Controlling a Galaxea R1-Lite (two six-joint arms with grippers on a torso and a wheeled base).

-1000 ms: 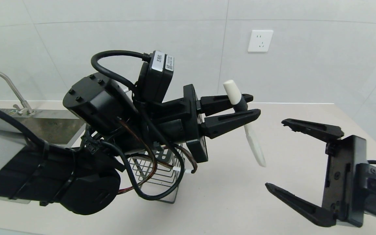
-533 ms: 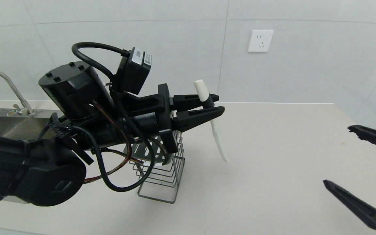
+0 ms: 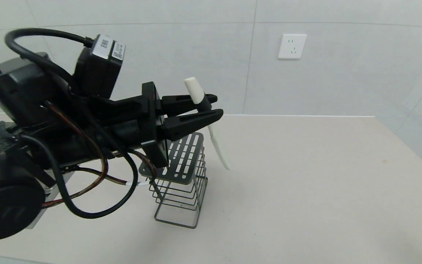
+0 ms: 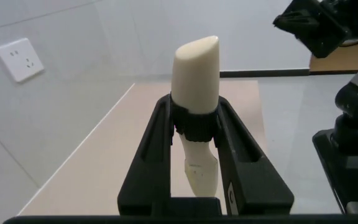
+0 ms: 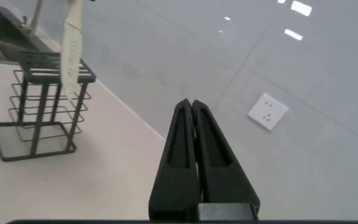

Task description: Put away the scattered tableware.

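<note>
White knife (image 3: 221, 150) gripped in left jaws, right jaws squeezed together. Line blade up over wire rack (image 3: 185, 161), lower slowly.

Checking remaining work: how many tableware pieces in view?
1. A white knife held in the left gripper, blade down, near the wire rack. The arm may hide others.

Head camera looks down, sharing rack (image 3: 185, 157) and socket (image 3: 292, 46) with right wrist camera.
</note>
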